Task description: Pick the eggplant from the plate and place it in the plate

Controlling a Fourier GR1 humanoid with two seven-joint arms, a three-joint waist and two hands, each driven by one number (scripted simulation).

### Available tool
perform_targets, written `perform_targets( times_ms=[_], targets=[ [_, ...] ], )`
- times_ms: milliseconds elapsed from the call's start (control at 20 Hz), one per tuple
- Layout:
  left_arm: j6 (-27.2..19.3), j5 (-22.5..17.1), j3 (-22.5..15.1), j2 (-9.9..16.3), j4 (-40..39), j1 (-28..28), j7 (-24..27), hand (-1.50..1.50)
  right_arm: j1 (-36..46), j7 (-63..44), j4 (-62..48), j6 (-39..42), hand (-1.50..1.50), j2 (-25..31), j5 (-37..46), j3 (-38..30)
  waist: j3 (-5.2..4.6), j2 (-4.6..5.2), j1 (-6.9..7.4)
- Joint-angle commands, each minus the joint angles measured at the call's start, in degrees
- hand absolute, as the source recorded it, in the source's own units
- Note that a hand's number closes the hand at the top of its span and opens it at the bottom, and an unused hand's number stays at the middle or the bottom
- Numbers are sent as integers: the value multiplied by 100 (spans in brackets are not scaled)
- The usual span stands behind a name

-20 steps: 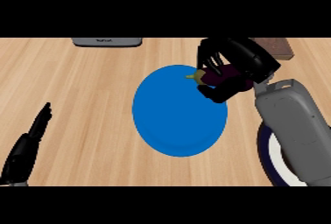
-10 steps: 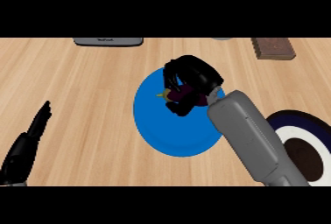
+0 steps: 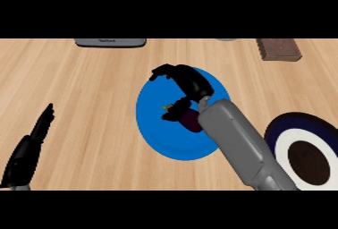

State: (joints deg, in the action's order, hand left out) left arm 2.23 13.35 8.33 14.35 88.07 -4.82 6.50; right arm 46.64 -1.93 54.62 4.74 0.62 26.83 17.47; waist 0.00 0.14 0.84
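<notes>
Over blue plate [image 3: 155, 134] centre, right hand [image 3: 188, 82] uncurled above eggplant [image 3: 188, 120] (released), rim bare, left hand [image 3: 30, 147] flat.

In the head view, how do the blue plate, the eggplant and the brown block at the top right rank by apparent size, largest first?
1. blue plate, clearly the largest.
2. and 3. unsure: the brown block looks somewhat bigger than the eggplant, but the right hand and forearm hide part of the eggplant, and the picture's top edge cuts the block.
</notes>
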Motion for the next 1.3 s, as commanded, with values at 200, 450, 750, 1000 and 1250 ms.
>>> perform_targets(
  times_ms=[200,450,750,1000,1250],
  targets=[
    [96,-93,142,75,-43,123,-152,0,100,174,229,-616,-150,-47,-950,-1158,3,-11,-69],
    [77,-48,115,7,47,-143,86,0,116,225,-35,-345,-150,571,-1519,-2019,3,-7,-39],
    [4,59,22,-103,4,29,-72,0,22,993,-410,568,-150,1177,-2556,-2935,5,1,-48],
    [-20,127,-5,-131,-48,155,-78,0,369,2437,-1907,1276,-150,1913,-2616,-3331,8,49,71],
    [-56,239,-70,-170,-340,375,150,0,407,3649,-2950,1473,-150,2258,-2213,-3266,10,90,134]
  ],
)
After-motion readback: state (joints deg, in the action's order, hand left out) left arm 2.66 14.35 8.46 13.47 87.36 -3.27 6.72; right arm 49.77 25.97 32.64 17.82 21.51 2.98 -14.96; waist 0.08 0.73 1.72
